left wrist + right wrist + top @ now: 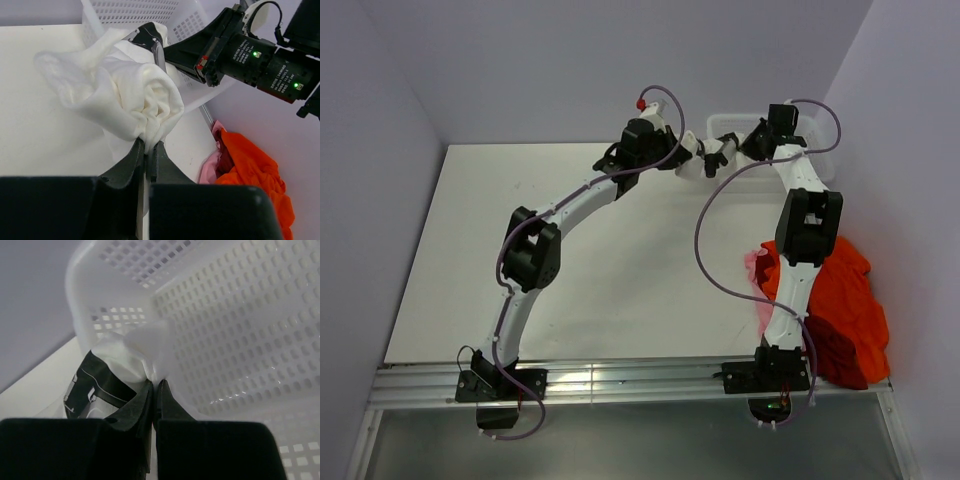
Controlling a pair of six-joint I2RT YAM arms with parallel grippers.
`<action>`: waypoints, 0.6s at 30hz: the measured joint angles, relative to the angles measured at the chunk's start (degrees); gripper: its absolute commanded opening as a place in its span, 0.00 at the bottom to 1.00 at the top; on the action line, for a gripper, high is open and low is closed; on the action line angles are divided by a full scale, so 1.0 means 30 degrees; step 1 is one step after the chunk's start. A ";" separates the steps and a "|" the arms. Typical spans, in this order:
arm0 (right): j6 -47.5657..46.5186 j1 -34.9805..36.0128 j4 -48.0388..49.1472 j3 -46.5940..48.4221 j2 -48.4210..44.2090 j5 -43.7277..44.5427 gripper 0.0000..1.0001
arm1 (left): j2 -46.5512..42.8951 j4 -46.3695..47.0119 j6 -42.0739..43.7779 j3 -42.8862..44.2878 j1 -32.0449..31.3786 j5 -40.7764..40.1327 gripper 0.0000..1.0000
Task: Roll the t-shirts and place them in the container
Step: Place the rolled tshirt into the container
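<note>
A white t-shirt, bunched into a loose roll, hangs in the air between both grippers by the front rim of the basket. My left gripper is shut on its near end. My right gripper is shut on the opposite end of the white t-shirt, and its fingers show at the far side of the bundle. From above, the white t-shirt spans the left gripper and the right gripper. Orange-red t-shirts lie heaped at the table's right side.
A white plastic mesh basket stands at the back right, its wall right behind the held cloth. A pink cloth lies at the edge of the orange-red heap. The right arm rises over that heap.
</note>
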 measured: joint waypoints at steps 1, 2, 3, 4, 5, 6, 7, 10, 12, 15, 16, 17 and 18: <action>0.0036 -0.0015 -0.0313 0.0408 0.0474 0.0000 0.00 | 0.0168 0.0022 -0.0015 0.0000 0.0007 0.0117 0.00; 0.0044 -0.0015 -0.0714 0.0801 0.0903 -0.0036 0.00 | 0.0321 0.0109 -0.0029 0.0000 0.0044 0.0219 0.00; 0.0044 -0.0007 -0.1042 0.1093 0.1246 -0.0095 0.00 | 0.0444 0.0138 -0.0051 0.0007 0.0087 0.0313 0.00; 0.0044 0.0000 -0.1421 0.1392 0.1610 -0.0197 0.00 | 0.0532 0.0153 -0.0058 0.0029 0.0109 0.0372 0.00; 0.0036 -0.0007 -0.1661 0.1588 0.1880 -0.0393 0.00 | 0.0590 0.0175 -0.0058 0.0058 0.0131 0.0444 0.00; 0.0036 0.0000 -0.1836 0.1617 0.2098 -0.0670 0.00 | 0.0590 0.0168 -0.0066 0.0058 0.0138 0.0495 0.00; 0.0044 -0.0007 -0.2069 0.1537 0.2208 -0.0976 0.00 | 0.0590 0.0204 -0.0066 0.0051 0.0138 0.0568 0.00; 0.0000 0.0022 -0.2208 0.0678 0.2186 -0.1887 0.00 | 0.0474 0.0685 -0.0066 -0.0146 0.0109 0.0772 0.00; -0.0124 0.0138 -0.1989 -0.0335 0.2033 -0.2390 0.00 | -0.0051 0.0823 -0.0066 -0.0991 0.0080 0.0743 0.00; -0.0262 0.0685 -0.1552 -0.2608 0.1341 -0.2863 0.00 | -0.1348 0.0758 -0.0058 -0.2892 0.0058 0.0452 0.00; -0.0262 0.1027 -0.1479 -0.3519 0.0947 -0.3031 0.00 | -0.1836 0.0612 -0.0058 -0.3541 0.0058 0.0328 0.00; -0.0255 0.1399 -0.1392 -0.4357 0.0525 -0.3147 0.00 | -0.2463 0.0466 -0.0066 -0.4255 0.0066 0.0175 0.00; -0.0240 0.1858 -0.1180 -0.5355 -0.0080 -0.3322 0.00 | -0.2965 0.0233 -0.0080 -0.4685 0.0109 0.0131 0.00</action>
